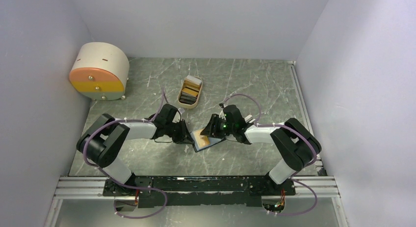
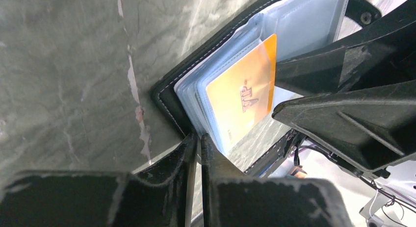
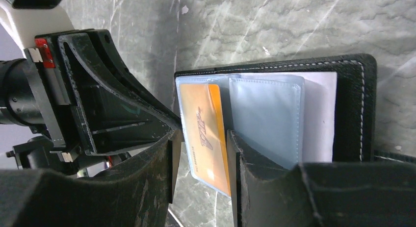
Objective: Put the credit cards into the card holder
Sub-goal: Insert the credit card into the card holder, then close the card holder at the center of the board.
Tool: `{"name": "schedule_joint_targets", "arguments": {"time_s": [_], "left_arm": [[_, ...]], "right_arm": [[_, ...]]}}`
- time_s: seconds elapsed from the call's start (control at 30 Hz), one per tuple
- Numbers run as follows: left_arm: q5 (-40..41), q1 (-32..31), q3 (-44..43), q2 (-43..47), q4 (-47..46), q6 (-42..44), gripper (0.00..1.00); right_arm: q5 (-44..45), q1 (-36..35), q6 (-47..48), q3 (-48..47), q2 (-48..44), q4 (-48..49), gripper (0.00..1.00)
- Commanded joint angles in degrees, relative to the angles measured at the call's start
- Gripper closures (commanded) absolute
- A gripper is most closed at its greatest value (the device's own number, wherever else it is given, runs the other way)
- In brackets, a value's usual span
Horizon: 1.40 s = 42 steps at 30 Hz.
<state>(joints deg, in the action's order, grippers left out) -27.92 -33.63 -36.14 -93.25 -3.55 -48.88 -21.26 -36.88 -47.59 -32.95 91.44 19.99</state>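
Orange card [image 2: 240, 89] sits half-sleeved; we pinch the holder [image 3: 353, 114] in the near-shut left tool [image 2: 197, 140]; right tool [image 3: 201, 141], jaws apart, grip unclear, should push squarely.

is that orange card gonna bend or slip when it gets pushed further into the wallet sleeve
Probably stiff: the orange card lies flat with straight edges where it sticks out of the clear sleeve. It looks thin, so likely light. Its glossy face against the shiny clear sleeves suggests it could slide easily, or slip from a loose grip.
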Motion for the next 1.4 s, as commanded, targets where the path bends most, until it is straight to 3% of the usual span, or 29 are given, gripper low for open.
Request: {"name": "schedule_joint_targets", "arguments": {"time_s": [0.0, 0.27, 0.4, 0.63, 0.83, 1.37], "left_arm": [[-1.11, -0.86, 1.01, 2.28, 0.24, -1.35, 0.85], [1.23, -0.83, 0.29, 6.56, 3.64, -1.14, 0.84], [2.28, -0.81, -0.08, 9.22, 4.72, -0.47, 0.79], [1.61, -0.79, -2.22, 7.08, 3.83, 0.71, 0.78], [0.92, -0.82, -3.46, 4.05, 3.74, 1.87, 0.78], [2.28, -0.67, -3.05, 1.89, 3.33, 2.54, 0.79]], "right_arm": [[-0.55, -1.16, -1.99, 0.12, -0.3, 1.87, 0.57], [5.89, 1.01, 12.92, -4.38, -7.55, -11.92, 0.53], [15.93, 1.63, 22.41, -9.14, -10.94, -23.67, 0.5], [26.58, 1.89, 29.42, -12.95, -11.97, -31.6, 0.53], [24.65, 2.42, 30.48, -12.7, -9.67, -32.37, 0.67], [22.16, 4.09, 29.38, -10.47, -10.06, -32.91, 0.71]]}}
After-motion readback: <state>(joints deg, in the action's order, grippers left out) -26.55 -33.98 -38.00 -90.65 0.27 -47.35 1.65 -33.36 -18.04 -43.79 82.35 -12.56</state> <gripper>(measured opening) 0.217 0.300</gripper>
